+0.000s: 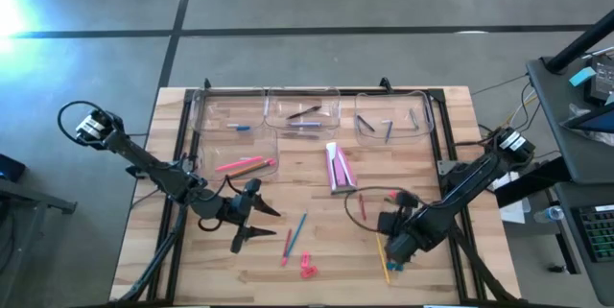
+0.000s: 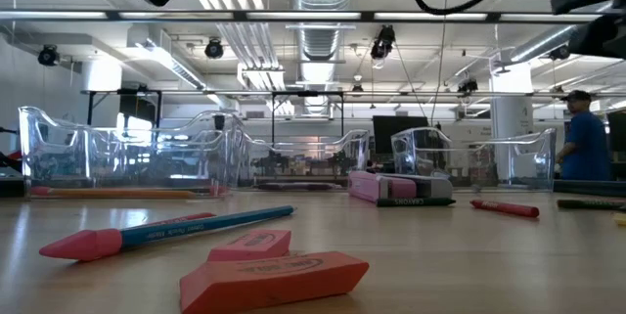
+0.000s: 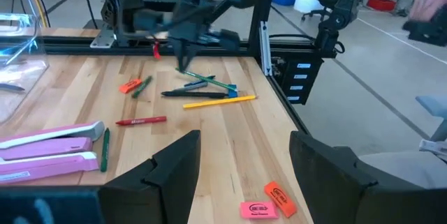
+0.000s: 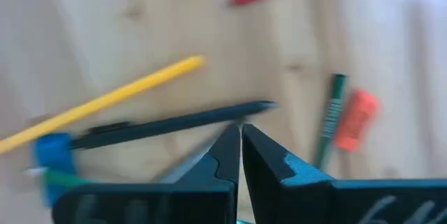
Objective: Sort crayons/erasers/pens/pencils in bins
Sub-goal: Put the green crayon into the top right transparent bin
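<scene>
No label legible to me. My right gripper (image 4: 239,137), fingers pressed together, touches the black pen (image 4: 181,123); left gripper (image 3: 244,158) spread above the table.

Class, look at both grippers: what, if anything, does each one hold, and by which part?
The left gripper is open and holds nothing. The right gripper is shut beside a dark pen; whether it pinches that pen cannot be told.

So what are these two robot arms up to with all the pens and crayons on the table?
They are sorting stationery into clear bins along the table's far edge; a few pens already lie in them. The right claw has shut down at a black pen beside a yellow pencil near the front right; whether it grips the pen is unclear. The left claw hovers open. Two erasers wait at the front.
</scene>
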